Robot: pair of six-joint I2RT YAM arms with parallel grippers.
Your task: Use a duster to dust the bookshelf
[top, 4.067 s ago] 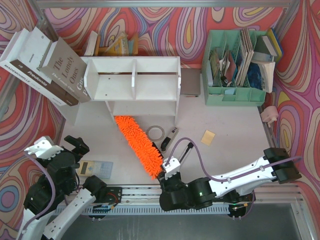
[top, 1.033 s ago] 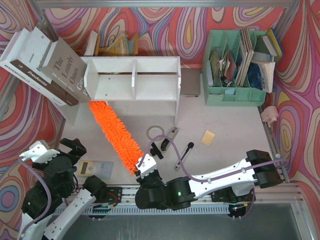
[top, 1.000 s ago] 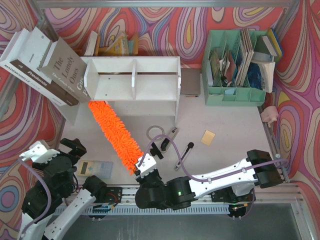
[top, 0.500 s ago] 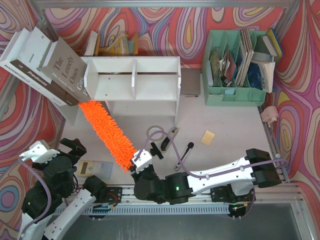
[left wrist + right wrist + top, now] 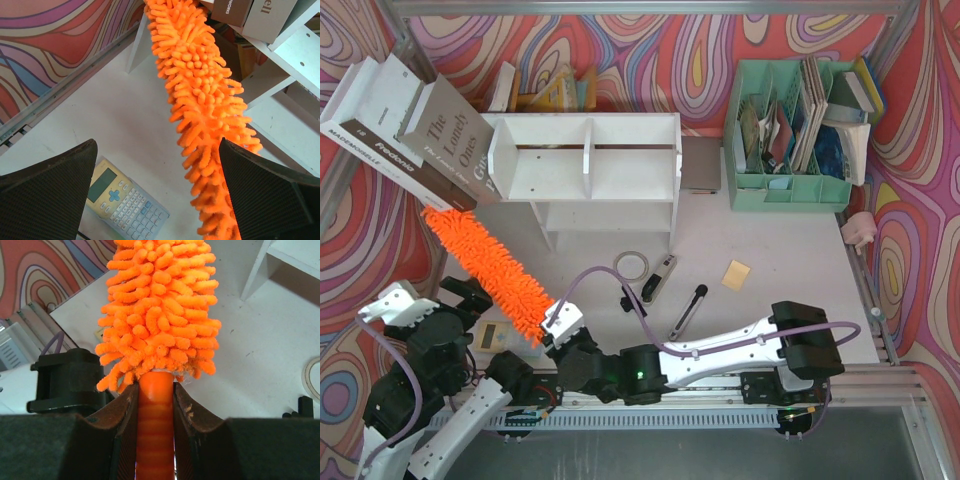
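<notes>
The white bookshelf (image 5: 585, 165) stands at the back middle of the table, and one of its lower corners shows in the right wrist view (image 5: 287, 260). The fluffy orange duster (image 5: 485, 270) slants from the near centre up to the left. Its tip lies left of the bookshelf, under the leaning books. My right gripper (image 5: 550, 335) is shut on the ribbed orange handle (image 5: 156, 415), with the fluffy head (image 5: 160, 305) rising just beyond the jaws. My left gripper (image 5: 468, 298) is open and holds nothing. The duster (image 5: 200, 75) crosses in front of its right finger (image 5: 270, 195).
A calculator (image 5: 505, 338) lies on the table by the left gripper (image 5: 157, 146). Large books (image 5: 410, 135) lean at the back left. A tape ring (image 5: 632, 264), black tools (image 5: 660, 278), a pen (image 5: 688, 312) and a yellow note (image 5: 736, 275) lie mid-table. A mint organizer (image 5: 790, 140) stands back right.
My right arm has swung the duster leftward, from under the bookshelf's lower left to beside the shelf under the leaning books. The left arm has stayed put.
</notes>
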